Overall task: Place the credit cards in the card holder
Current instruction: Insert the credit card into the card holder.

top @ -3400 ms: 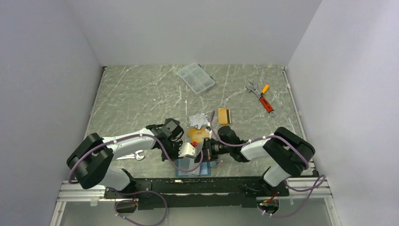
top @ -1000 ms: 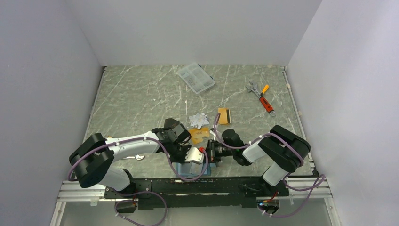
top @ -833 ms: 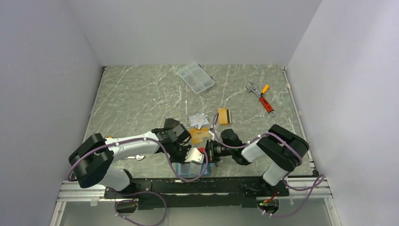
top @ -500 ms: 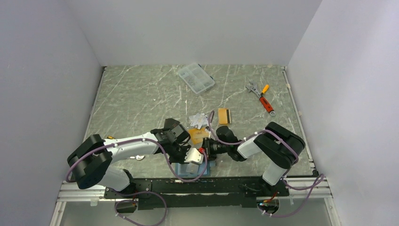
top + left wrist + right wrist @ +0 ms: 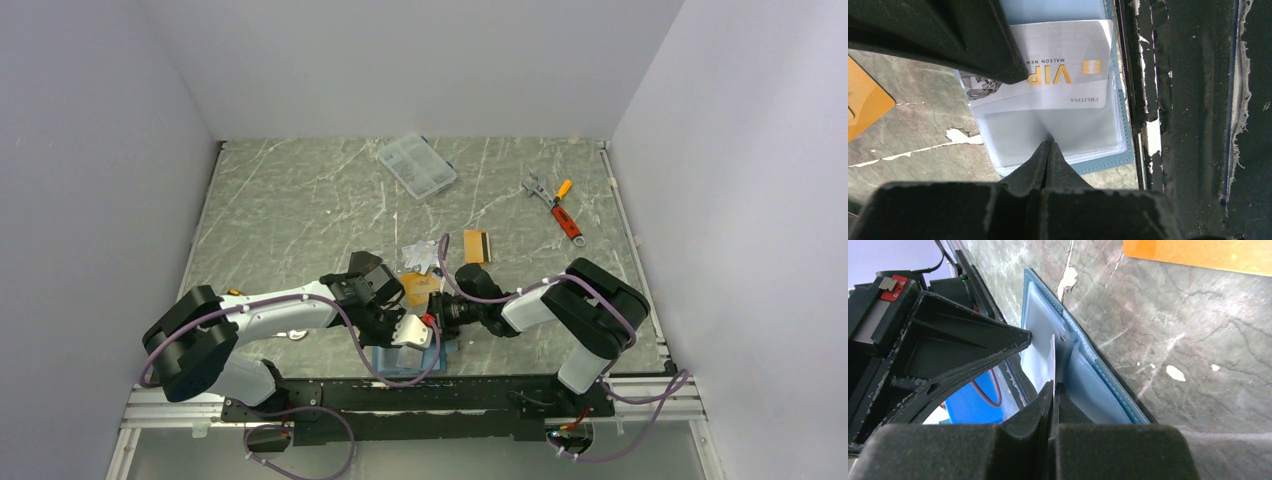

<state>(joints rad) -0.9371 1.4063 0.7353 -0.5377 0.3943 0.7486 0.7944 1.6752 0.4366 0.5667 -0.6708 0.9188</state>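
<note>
Card holder (image 5: 1108, 163) carries one silver card (image 5: 1068, 75), one orange card (image 5: 862, 107) beside.

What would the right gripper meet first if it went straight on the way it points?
Most likely the card holder: its light-blue pocket lies ahead of the right gripper, past the silver card it pinches. Depth is unclear.

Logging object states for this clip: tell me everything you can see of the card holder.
The card holder lies open on the marble table at its near edge, under both grippers. Its cover is teal-blue, stitched and leather-like; the inside is pale blue with clear plastic sleeves. A silver-grey VIP card sits partly inside one sleeve. The left gripper has its jaws shut on a sleeve edge; the right gripper pinches the card.
</note>
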